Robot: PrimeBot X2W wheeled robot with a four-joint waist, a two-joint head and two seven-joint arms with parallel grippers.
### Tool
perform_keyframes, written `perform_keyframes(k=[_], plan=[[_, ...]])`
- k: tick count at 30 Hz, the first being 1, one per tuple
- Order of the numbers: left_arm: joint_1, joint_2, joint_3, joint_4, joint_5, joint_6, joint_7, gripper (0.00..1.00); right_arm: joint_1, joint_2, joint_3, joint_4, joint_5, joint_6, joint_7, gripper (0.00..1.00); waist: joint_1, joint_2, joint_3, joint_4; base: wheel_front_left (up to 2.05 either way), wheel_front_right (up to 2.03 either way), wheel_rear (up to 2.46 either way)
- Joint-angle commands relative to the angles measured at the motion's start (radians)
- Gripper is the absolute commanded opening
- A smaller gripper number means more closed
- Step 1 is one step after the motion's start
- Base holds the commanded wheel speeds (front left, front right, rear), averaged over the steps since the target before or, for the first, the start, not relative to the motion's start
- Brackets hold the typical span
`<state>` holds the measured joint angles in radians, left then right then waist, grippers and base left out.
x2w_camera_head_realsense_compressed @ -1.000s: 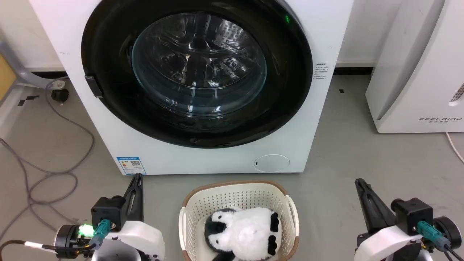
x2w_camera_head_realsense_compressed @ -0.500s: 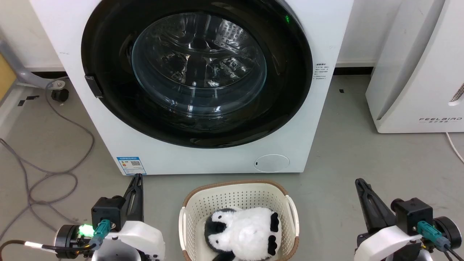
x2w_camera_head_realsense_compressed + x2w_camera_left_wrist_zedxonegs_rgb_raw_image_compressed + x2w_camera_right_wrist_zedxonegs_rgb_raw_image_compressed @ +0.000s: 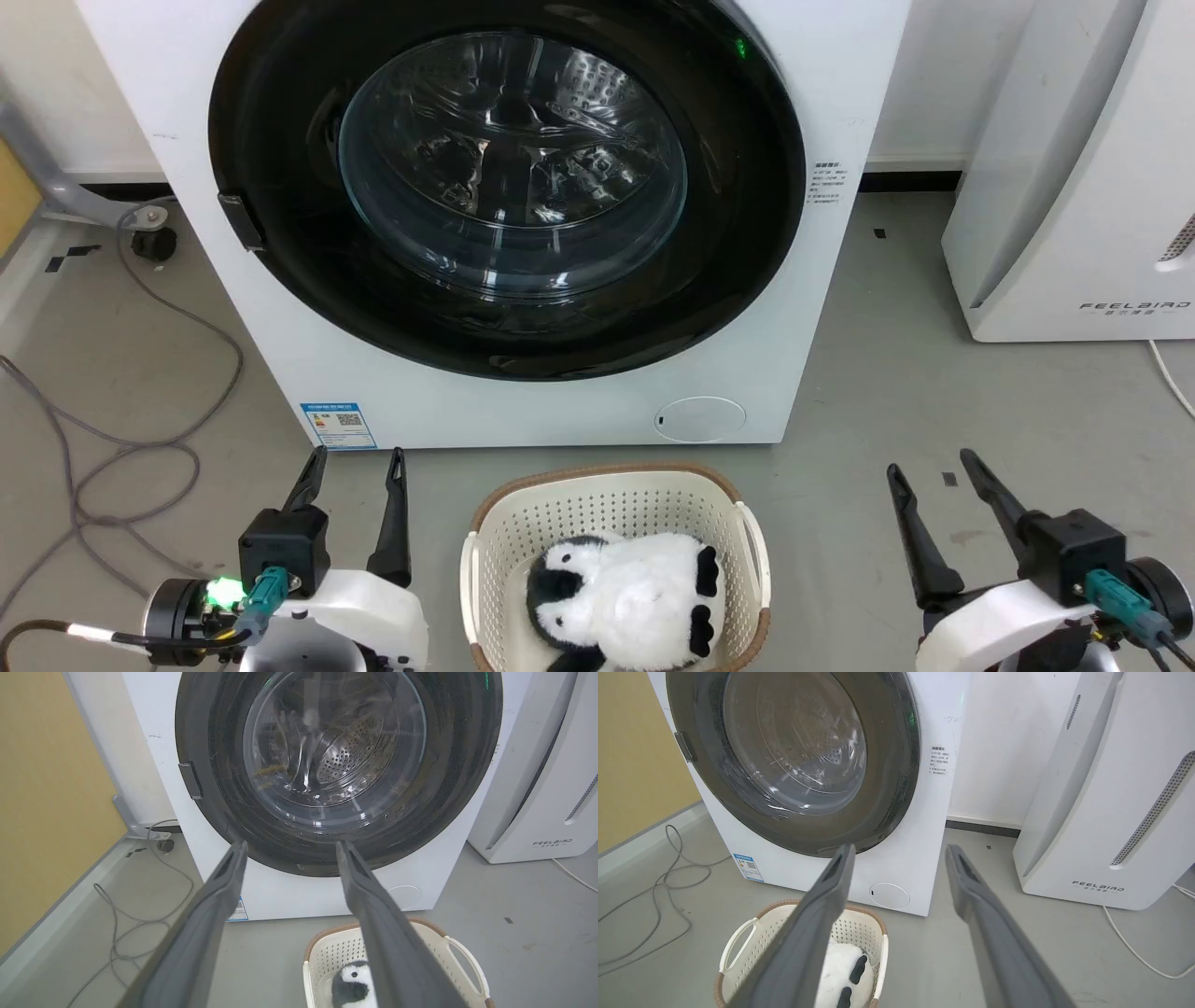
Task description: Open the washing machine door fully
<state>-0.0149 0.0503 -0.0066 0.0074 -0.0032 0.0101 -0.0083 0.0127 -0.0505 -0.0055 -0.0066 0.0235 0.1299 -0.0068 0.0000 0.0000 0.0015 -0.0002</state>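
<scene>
here the washing machine door (image 3: 509,177) sits closed at 12 o'clock in the head view; left claw (image 3: 359,453) at 7 and right claw (image 3: 932,463) at 5 both gape wide, holding nothing.

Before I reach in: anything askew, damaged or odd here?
Nothing damaged or spilled. The large round black-rimmed glass door sits shut and flush. Only oddity: a black-and-white plush toy in the cream perforated basket.

One door (image 3: 509,177), one basket (image 3: 597,513), one plush penguin (image 3: 635,593), two pincers (image 3: 359,453) (image 3: 932,462).
</scene>
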Motion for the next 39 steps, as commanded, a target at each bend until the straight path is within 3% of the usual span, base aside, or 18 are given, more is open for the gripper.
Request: perform_keyframes(k=[1, 23, 24, 25, 26, 39], plan=[[-0.003, 0.0, -0.003, 0.002, -0.004, 0.006, -0.009, 1.0, 0.001, 0.0, -0.005, -0.007, 0.014, 0.0, -0.012, 1.0, 0.0, 0.0, 0.0, 0.0, 0.0, 0.0, 0.0], [-0.008, 0.0, -0.02, 0.001, -0.017, 0.025, -0.055, 1.0, -0.004, 0.0, -0.024, -0.054, 0.15, 0.0, -0.058, 1.0, 0.0, 0.0, 0.006, 0.004, 0.0, 0.0, 0.0], [-0.008, 0.0, -0.021, 0.001, -0.017, 0.026, -0.057, 1.0, -0.004, 0.0, -0.025, -0.056, 0.155, 0.0, -0.06, 0.47, 0.0, 0.0, 0.006, 0.004, 0.0, 0.0, 0.0], [-0.008, 0.0, -0.021, 0.001, -0.018, 0.027, -0.059, 1.0, -0.005, 0.0, -0.026, -0.057, 0.163, 0.0, -0.062, 0.2, 0.0, 0.0, 0.006, 0.004, 0.0, 0.0, 0.0], [-0.008, 0.0, -0.022, 0.001, -0.018, 0.028, -0.062, 1.0, -0.005, 0.0, -0.027, -0.058, 0.173, 0.0, -0.064, 0.0, 0.0, 0.0, 0.007, 0.004, 0.0, 0.0, 0.0], [-0.011, 0.0, -0.032, 0.006, -0.023, 0.039, -0.089, 1.0, -0.021, 0.0, -0.032, -0.026, 0.55, 0.0, -0.091, 0.0, 0.0, 0.0, 0.01, 0.01, 0.0, 0.0, 0.0]])
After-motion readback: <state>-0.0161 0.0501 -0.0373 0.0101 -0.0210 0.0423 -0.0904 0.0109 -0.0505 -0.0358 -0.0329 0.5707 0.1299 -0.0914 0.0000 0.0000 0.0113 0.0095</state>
